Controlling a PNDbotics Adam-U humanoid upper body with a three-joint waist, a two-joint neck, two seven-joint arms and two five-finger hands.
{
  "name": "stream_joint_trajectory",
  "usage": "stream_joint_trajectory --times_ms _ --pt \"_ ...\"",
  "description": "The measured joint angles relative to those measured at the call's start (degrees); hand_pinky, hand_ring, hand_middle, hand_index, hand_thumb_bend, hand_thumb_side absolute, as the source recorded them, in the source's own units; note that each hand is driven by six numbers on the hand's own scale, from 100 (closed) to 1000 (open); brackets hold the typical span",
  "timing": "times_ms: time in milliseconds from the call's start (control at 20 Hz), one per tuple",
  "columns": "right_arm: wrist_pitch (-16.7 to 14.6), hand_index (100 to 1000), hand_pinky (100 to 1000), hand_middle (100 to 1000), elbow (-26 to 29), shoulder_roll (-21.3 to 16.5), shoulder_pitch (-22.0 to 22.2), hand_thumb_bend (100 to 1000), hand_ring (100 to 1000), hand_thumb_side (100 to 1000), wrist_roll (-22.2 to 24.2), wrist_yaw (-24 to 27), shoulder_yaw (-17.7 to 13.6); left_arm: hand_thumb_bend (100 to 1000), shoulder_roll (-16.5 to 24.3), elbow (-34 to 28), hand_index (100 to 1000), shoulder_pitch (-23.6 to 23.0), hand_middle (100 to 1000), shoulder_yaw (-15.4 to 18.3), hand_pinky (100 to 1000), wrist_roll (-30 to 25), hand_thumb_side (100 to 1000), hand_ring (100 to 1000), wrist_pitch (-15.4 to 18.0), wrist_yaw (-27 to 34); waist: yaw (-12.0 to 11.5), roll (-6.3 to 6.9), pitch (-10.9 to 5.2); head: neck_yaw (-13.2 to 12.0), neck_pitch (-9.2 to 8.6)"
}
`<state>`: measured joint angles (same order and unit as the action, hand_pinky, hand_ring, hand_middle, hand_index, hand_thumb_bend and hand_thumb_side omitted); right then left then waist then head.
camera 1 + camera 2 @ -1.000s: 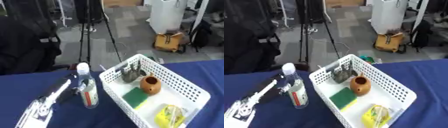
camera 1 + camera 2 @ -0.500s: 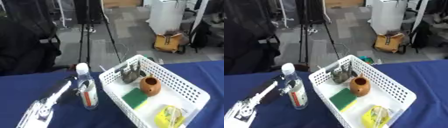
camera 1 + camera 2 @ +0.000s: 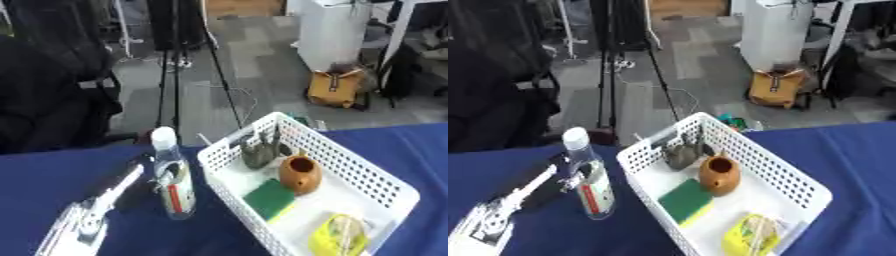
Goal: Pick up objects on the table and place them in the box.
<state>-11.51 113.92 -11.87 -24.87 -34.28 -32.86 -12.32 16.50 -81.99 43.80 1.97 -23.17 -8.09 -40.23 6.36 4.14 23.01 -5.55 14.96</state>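
left eye view: blue table (image 3: 52, 175), white basket (image 3: 367, 172) right of centre, set at an angle. clear bottle (image 3: 172, 182) w/ white cap and red-and-white label stands upright on the cloth, just beside the basket's near-left wall, outside it. left hand (image 3: 144, 172) comes up from the lower left corner, black w/ silver forearm; it sits against the bottle's left side, but fingers are hidden behind the bottle and blurred, so can't tell if it is wrapped round it or only touching. right hand not seen in either view.

inside basket: brown pot (image 3: 299, 173) mid-way, mouth facing up; grey-green object (image 3: 260, 152) (shape unclear) at the far end, close to the pot; green sponge (image 3: 684, 198) flat on the floor left of the pot; yellow packet (image 3: 751, 236) at the near end.
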Motion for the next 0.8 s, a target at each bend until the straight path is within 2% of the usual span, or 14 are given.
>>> stream_joint_trajectory --times_ms 800 --pt "0.4 694 635 593 0.0 0.0 0.2 100 516 835 0.4 0.1 0.0 288 -0.5 0.0 1000 1.0 1000 0.0 1000 -0.8 1000 1000 0.7 0.9 0.1 0.02 0.0 0.0 -0.02"
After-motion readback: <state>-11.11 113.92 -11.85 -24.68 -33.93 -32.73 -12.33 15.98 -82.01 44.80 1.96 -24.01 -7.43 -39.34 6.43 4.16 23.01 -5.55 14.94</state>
